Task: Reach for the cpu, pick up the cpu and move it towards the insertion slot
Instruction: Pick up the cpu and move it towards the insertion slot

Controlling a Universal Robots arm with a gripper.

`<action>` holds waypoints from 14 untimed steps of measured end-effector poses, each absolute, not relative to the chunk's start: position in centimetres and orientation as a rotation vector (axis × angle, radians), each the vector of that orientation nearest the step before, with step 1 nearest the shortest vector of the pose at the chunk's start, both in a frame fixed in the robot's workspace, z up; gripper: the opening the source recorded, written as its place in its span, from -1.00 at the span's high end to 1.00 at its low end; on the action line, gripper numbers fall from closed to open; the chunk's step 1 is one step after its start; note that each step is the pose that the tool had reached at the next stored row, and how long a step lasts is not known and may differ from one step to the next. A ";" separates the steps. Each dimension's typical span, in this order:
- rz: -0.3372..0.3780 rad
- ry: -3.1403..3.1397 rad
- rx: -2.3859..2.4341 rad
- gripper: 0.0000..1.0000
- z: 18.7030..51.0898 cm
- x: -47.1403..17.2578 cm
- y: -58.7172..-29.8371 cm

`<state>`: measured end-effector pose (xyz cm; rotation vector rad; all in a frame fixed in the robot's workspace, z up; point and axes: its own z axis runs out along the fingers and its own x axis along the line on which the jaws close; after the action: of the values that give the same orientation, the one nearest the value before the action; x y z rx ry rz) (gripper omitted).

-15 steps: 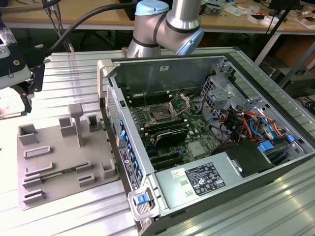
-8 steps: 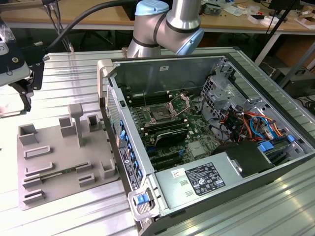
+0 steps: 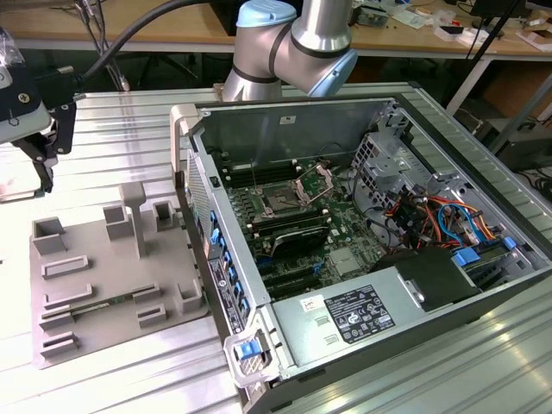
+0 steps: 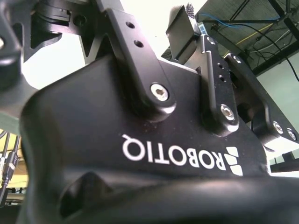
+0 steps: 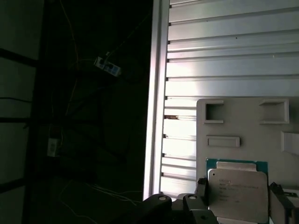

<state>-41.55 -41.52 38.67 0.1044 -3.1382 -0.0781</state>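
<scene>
Gripper (image 3: 41, 159) is hanging at the exterior view's left edge, above the ribbed table (image 3: 129, 371) and just beyond the grey tray plate (image 3: 112, 285). Its upper body is being cut off by the frame, and what it is carrying is hard to make out from this angle. The arm (image 3: 302, 39) is rising behind the open computer case (image 3: 362, 112), with its upper part cut off. Inside the case, the insertion slot (image 3: 281, 203) is lying on the motherboard with its metal bracket standing open, well apart from the gripper.

In the second wrist view, the black housing (image 4: 117, 140) is filling most of the frame and two link bars (image 4: 140, 56) are running up from it. The housing is blocking everything beyond it apart from a bright background and some dark beams and cables.

In the first wrist view, the cpu (image 5: 238, 191) is sitting between the two fingers (image 5: 201, 186), which are pressing in against its opposite edges and pinching it. Its silver top is facing the camera, with a thin green rim showing along one side. The lower edge of the chip and the far finger are being cropped by the frame. Behind the chip, the tray plate and the table are lying below, and the area past the table's edge is too dark to read.
</scene>
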 end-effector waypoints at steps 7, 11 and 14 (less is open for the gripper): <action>-0.078 -3.138 0.104 -0.09 39.1 -41.5 -41.5; -0.078 -3.138 0.104 -0.09 39.2 -41.5 -41.5; -0.078 -3.138 0.104 -0.09 39.4 -41.5 -41.5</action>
<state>-41.54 -41.52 39.36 0.1044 -3.1382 -0.0782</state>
